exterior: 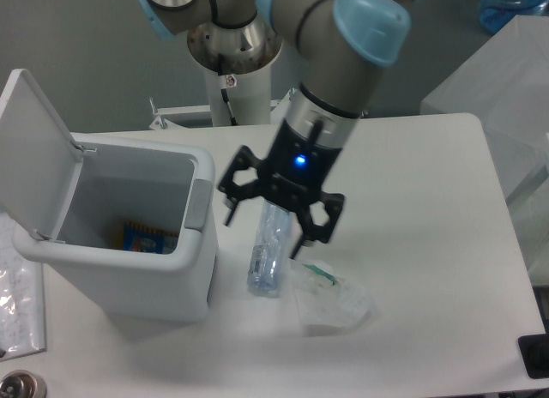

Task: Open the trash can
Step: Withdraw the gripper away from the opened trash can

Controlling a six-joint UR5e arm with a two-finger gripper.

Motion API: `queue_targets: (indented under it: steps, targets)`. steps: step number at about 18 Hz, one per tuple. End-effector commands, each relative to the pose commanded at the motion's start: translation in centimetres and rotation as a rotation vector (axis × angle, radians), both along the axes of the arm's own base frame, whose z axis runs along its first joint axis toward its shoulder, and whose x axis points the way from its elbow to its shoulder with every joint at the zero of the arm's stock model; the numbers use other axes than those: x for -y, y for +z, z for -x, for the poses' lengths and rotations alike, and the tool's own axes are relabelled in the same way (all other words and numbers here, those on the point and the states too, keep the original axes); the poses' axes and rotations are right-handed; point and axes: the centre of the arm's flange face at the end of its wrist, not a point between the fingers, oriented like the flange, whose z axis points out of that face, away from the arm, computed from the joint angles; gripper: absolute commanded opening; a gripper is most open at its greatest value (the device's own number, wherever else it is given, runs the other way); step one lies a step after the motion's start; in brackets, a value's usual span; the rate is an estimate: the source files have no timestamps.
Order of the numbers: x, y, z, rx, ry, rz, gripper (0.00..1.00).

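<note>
Wrapper (333, 298), clear and crinkled with a green mark on it, lies nearest on the white table (429, 244). Just beside it, on its left, lies a clear plastic bottle (269, 252), its far end under the tool. At the left stands the trash can (137, 269), big and white, lid (34, 149) tipped up and back on its hinge, mouth wide open, grey latch (198, 204) on the rim facing the arm, and a blue and orange packet (146, 238) down on the bottom. Above the bottle hangs the gripper (273, 226), blue light glowing on its wrist, black fingers (233, 202) spread apart and clasping nothing, clear of the bin's latch side. Behind it the grey arm (343, 72) with its pale blue cap climbs back toward the white base (232, 81).
</note>
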Motion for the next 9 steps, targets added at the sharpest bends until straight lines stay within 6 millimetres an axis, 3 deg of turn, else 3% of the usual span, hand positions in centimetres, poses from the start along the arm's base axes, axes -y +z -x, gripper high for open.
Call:
queue_targets:
  steps: [4,9]
  targets:
    - [3.0,-3.9,5.2,-0.073,-0.031,0.106,1.00]
    - [4.2,-7.2,8.8,-0.156,-0.090,0.269,1.00]
